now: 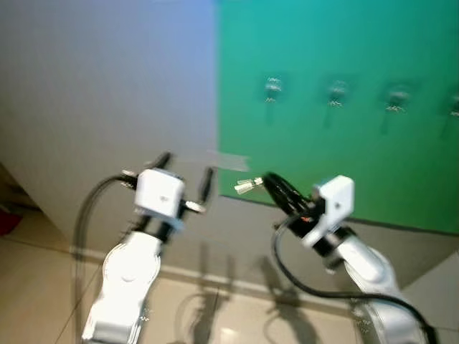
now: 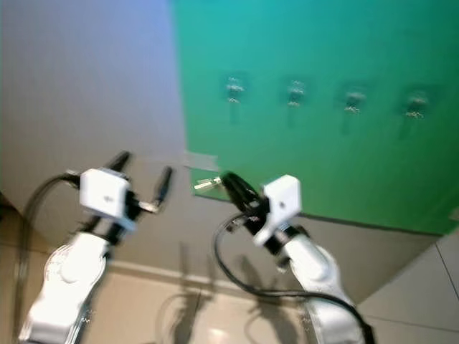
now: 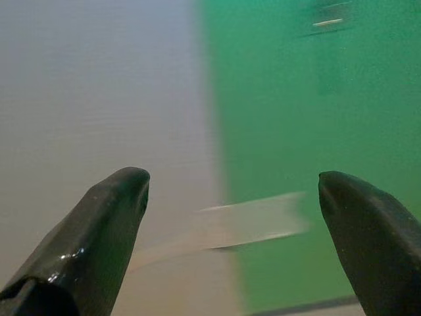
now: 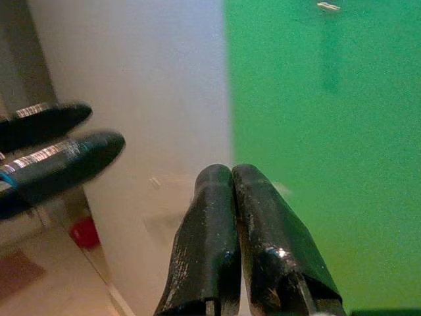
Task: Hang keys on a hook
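The keys (image 1: 247, 185) are sticking out as a small pale bundle from the tip of the right gripper (image 1: 267, 180), whose fingers are pressed together on them; they are hanging low against the green panel (image 1: 344, 158), down near its bottom corner and close to the strip of tape (image 1: 231, 160) at its edge. The row of hooks (image 1: 273, 89) is sitting well above them on the same panel, the nearest one up and a little further in from the panel's edge. To do this step well, I'd say the right arm is needing to lift the keys clear above that nearest hook, with the ring facing the panel, then lower onto it before letting go. The left gripper (image 1: 185, 175) is hovering beside the panel's edge, fingers spread apart and empty. The right wrist view is showing the two fingers (image 4: 217, 250) shut tight, though the keys themselves are not discernible there; the head views, blurred, are giving the keys' height below the hooks.
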Robot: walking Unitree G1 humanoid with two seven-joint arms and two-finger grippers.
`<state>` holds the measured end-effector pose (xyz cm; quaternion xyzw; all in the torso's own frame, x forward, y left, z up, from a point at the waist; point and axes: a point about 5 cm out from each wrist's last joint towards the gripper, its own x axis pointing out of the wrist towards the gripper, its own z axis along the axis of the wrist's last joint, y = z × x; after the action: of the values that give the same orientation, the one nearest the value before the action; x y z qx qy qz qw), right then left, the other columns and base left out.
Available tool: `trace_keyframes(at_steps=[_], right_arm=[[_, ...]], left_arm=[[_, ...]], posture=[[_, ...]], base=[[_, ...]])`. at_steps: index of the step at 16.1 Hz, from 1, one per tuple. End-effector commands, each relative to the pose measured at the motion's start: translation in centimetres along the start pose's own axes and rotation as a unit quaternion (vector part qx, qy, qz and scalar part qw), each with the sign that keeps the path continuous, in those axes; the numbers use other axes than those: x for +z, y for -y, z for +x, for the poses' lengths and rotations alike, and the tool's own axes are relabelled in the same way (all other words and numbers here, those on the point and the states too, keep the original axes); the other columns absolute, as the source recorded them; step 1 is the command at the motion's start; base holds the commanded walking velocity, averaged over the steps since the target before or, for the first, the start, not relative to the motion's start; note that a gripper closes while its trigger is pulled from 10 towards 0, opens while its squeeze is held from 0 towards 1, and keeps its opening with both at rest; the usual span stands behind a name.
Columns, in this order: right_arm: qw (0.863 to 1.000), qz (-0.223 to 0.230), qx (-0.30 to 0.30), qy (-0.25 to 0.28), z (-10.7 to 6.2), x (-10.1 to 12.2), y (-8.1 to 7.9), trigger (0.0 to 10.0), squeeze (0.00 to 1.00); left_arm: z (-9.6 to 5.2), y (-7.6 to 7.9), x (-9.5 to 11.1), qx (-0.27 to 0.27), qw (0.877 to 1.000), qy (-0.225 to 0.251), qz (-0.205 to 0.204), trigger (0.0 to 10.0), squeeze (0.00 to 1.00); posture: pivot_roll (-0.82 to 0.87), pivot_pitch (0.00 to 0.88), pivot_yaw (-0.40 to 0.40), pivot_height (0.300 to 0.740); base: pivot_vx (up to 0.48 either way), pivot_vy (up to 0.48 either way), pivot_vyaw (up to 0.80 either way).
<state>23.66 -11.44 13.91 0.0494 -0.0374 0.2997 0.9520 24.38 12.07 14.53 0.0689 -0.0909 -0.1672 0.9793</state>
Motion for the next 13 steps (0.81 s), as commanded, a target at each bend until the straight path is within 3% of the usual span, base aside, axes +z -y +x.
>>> trace_keyframes(at_steps=[1, 8, 13], right_arm=[[1.000, 0.004, 0.004, 0.017, 0.4, 0.7, -0.2, 10.0, 0.00], [0.998, 0.038, 0.021, 0.046, 2.6, 2.4, -0.2, 10.0, 0.00], [0.996, 0.041, 0.023, 0.075, 5.6, 4.2, 1.1, 10.0, 0.00]], left_arm=[[0.0, -0.6, 0.0, 0.006, 1.000, -0.003, 0.011, 10.0, 0.00], [0.4, -1.3, 1.5, -0.027, 0.999, 0.030, 0.027, 10.0, 0.00], [0.8, -0.2, 2.4, -0.088, 0.995, 0.047, 0.018, 10.0, 0.00]], posture=[[0.02, 0.000, 0.011, 0.740], [0.03, 0.000, 0.010, 0.740], [0.03, 0.000, 0.010, 0.740]], base=[[0.000, 0.000, 0.00], [0.000, 0.000, 0.00], [0.000, 0.000, 0.00]])
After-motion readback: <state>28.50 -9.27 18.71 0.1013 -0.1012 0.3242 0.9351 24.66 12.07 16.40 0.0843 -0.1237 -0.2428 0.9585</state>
